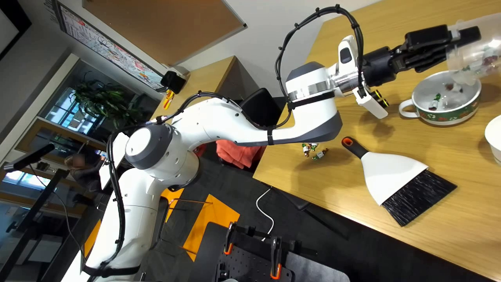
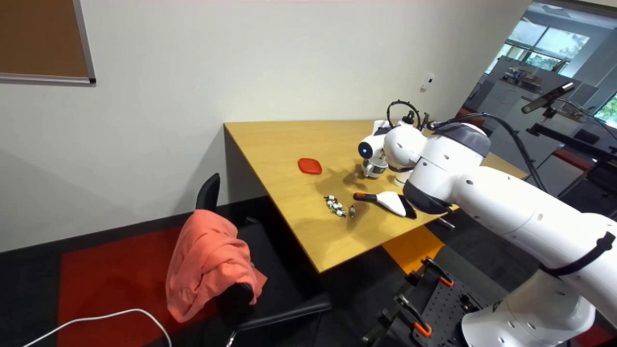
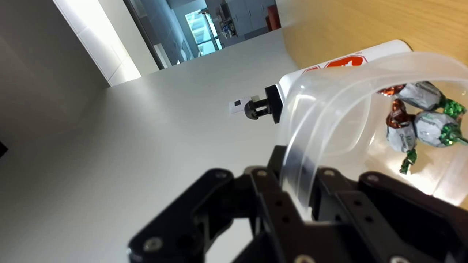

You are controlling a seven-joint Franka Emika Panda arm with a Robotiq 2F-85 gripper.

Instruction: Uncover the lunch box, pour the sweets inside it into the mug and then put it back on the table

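Claw [image 3: 300, 171] nearly closed, pinching the box [image 3: 342, 93] by its rim.
We see the arm [image 1: 223, 121] outstretched, box tilted over the mug [image 1: 446, 116].

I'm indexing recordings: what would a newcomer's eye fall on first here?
Probably the white arm, reaching over the table in both exterior views. Next, in the wrist view, the tool grips a translucent container of wrapped sweets at the right. A red lid also stands out, lying on the table in an exterior view.
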